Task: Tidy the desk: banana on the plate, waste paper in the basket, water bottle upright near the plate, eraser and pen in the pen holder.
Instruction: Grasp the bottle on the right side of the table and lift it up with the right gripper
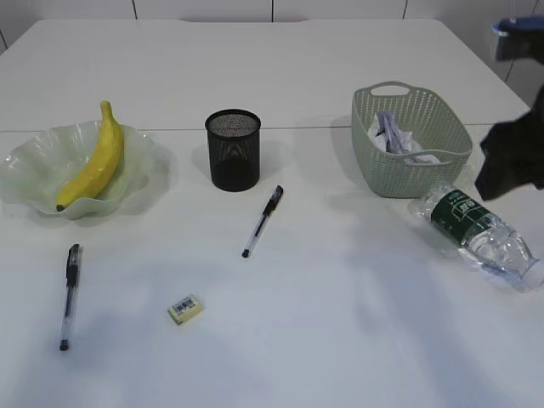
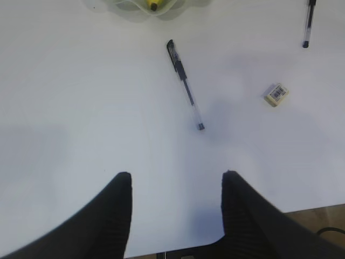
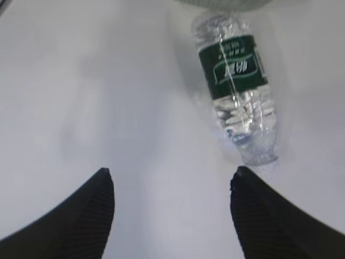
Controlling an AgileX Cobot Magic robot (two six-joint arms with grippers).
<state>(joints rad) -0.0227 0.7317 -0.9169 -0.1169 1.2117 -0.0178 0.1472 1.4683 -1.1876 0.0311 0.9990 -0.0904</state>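
Half-tidied counter (image 1: pixel 280 59), basically. The ripe yellow curved banana (image 1: pixel 95 161) is already cradled in the translucent pale-green ruffled plate (image 1: pixel 30 166), and crumpled white waste paper (image 1: pixel 398 136) can be seen inside the sage-green woven plastic basket (image 1: pixel 374 166), so those two jobs look done.

What's left is scattered in the open. The small clear plastic water bottle with the dark green label (image 3: pixel 235 81) is lying on its side just beside the basket, well apart from the plate. The right tool (image 3: pixel 172 186) is held spread above the counter with nothing between its jaws, the bottle's end near its right finger, probably lined up for a grab there.

The left tool (image 2: pixel 177 183) is also spread and empty, hanging over bare counter near a clear black-capped pen (image 2: pixel 185 83). A second such pen (image 1: pixel 263 221) lies just in front of the black mesh cylinder pen holder (image 1: pixel 233 150). The tiny pale-yellow eraser block with a barcode sticker (image 1: pixel 185 308) sits between the two pens, toward the front edge.
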